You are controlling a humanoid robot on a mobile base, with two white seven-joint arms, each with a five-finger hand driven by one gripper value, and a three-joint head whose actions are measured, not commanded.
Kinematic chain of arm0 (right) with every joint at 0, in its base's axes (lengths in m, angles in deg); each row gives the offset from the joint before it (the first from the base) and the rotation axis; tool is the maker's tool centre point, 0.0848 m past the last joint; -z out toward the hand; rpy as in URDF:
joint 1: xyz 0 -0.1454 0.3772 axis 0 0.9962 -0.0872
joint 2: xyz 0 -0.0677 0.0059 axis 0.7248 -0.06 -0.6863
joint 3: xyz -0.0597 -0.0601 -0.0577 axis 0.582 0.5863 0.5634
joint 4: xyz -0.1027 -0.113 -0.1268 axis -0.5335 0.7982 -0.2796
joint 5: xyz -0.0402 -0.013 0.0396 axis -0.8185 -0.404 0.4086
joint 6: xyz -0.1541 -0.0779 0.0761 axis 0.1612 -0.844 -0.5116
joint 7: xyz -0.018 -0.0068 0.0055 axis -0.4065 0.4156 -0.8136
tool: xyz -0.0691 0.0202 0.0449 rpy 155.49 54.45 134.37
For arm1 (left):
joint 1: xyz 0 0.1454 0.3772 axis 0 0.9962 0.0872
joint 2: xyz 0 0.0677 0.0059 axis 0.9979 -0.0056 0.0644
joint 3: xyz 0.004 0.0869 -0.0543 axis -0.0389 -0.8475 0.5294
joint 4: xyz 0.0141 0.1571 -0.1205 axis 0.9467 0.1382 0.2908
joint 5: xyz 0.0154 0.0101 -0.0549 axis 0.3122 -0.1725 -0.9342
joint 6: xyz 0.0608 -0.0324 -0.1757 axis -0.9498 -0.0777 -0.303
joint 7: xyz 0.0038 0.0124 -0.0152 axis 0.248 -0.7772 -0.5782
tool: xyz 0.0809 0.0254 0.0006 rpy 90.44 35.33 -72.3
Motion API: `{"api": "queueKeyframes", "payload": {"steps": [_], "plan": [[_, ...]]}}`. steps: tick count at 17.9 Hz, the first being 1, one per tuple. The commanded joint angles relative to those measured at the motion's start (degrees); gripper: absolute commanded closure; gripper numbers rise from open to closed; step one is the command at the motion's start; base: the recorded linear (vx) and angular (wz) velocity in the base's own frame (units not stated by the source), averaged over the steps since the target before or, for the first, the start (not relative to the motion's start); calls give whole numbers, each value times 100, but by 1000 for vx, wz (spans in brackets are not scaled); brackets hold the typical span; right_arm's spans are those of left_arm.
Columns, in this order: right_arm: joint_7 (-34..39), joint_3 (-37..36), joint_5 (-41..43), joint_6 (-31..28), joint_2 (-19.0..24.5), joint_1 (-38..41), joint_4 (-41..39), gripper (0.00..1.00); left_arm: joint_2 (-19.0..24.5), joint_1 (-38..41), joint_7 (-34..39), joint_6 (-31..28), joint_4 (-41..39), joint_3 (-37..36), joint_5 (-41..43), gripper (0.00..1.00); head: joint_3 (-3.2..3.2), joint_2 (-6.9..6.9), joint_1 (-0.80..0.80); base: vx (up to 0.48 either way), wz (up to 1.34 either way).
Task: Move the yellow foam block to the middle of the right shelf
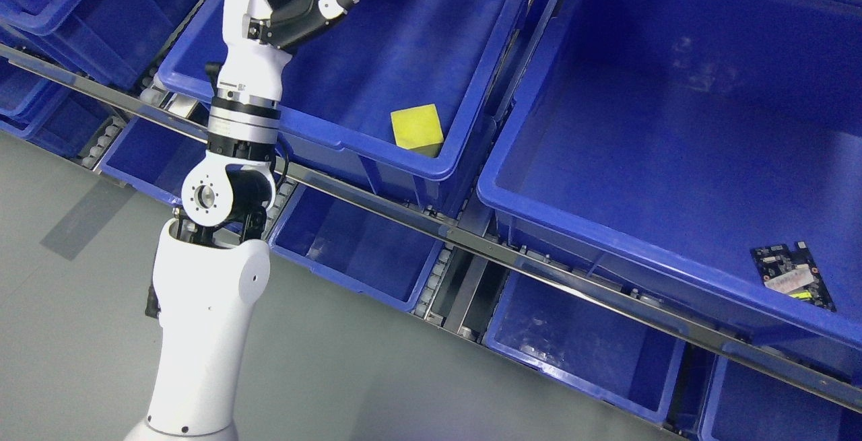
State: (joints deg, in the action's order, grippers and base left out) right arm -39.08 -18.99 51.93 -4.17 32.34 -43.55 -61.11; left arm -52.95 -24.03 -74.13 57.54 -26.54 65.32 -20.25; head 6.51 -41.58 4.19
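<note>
Yellow foam block sits in left bin's near-right corner. My left hand hangs released, at 10 o'clock from it. I'd descend squarely, clearing the rim.

Circuit board: flat in near right corner of right blue bin | lower-tier blue bins: beneath metal shelf rail | grey floor: lower left

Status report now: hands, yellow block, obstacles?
Left hand open, raised over left blue plastic bin. Yellow foam block lies in that bin's near right corner. Right bin holds small circuit board.
</note>
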Motion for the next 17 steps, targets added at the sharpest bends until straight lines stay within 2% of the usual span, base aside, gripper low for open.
{"api": "queueKeyframes", "payload": {"steps": [1,17], "plan": [[1,2,-18,-3,-100,9,-100,0,100,357,40,-501,-321,20,1,0,0,0,0,0,0],[1,2,-18,-3,-100,9,-100,0,100,348,49,-590,-303,-68,10,0,0,-1,0,0,0]]}}
